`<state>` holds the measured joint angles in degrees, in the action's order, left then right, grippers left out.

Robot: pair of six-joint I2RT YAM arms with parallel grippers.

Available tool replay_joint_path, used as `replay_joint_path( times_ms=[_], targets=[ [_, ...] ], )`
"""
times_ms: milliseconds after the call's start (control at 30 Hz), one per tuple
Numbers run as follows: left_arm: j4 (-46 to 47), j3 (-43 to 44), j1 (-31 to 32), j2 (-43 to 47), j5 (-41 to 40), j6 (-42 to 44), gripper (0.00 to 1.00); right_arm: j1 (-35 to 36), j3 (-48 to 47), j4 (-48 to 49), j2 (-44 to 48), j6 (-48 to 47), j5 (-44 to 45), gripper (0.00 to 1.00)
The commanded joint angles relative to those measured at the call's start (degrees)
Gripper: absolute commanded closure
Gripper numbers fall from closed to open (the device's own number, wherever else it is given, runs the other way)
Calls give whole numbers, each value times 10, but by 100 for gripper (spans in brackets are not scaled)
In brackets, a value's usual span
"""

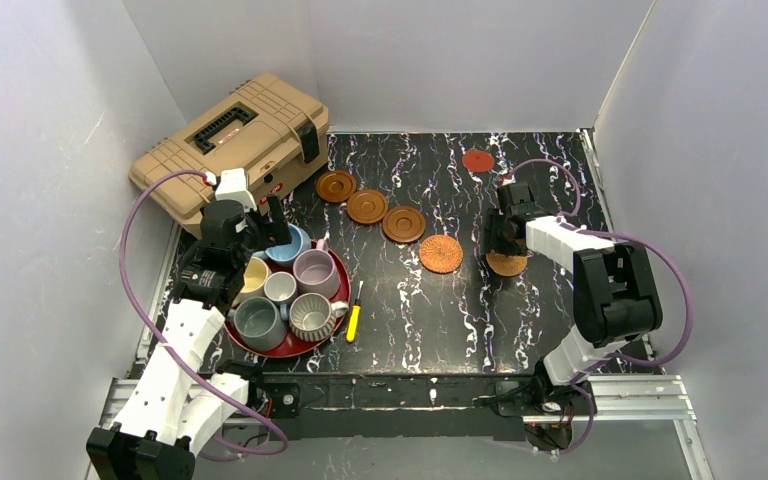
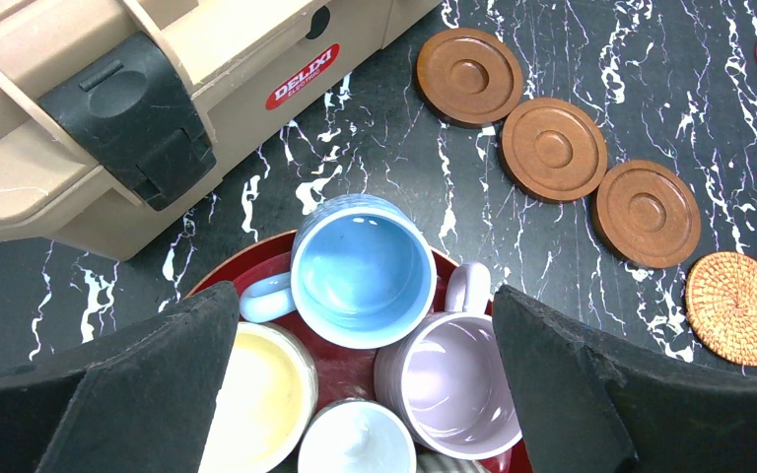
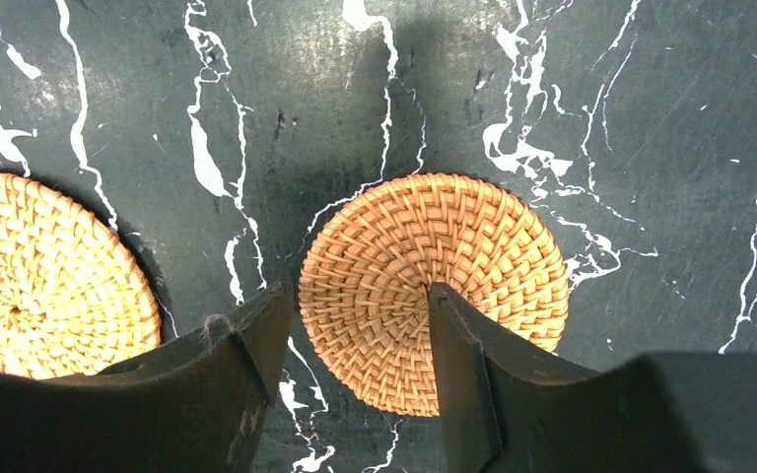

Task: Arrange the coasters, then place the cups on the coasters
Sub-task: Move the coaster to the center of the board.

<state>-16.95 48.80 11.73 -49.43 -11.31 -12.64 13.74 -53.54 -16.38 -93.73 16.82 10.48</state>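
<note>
Three brown wooden coasters (image 1: pixel 367 206) lie in a slanted row, with a woven coaster (image 1: pixel 441 253) after them and a small red coaster (image 1: pixel 477 159) at the back. My right gripper (image 3: pixel 360 291) is low over a second woven coaster (image 3: pixel 434 286). It is open, with one finger at the disc's left edge and the other over its middle. The cups stand packed on a red tray (image 1: pixel 290 350): light blue (image 2: pixel 360 266), mauve (image 2: pixel 458 384), cream-yellow (image 2: pixel 256 394), small pale (image 2: pixel 360 439), grey-green (image 1: pixel 259 322) and ribbed (image 1: pixel 312 315). My left gripper (image 2: pixel 365 296) hangs wide open above them.
A tan toolbox (image 1: pixel 230 140) sits at the back left, close behind the tray. A yellow-handled screwdriver (image 1: pixel 354 322) lies just right of the tray. White walls close in the black marbled tabletop (image 1: pixel 520 330) on three sides.
</note>
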Motion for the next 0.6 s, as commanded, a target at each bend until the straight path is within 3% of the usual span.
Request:
replay_joint_path(
  times_ms=[0,567],
  targets=[
    [-5,12,-3,3,0,1,1,11,30,-22,8,27,-52,40],
    [-4,12,-3,3,1,0,1,66,82,-32,42,54,-47,41]
  ],
)
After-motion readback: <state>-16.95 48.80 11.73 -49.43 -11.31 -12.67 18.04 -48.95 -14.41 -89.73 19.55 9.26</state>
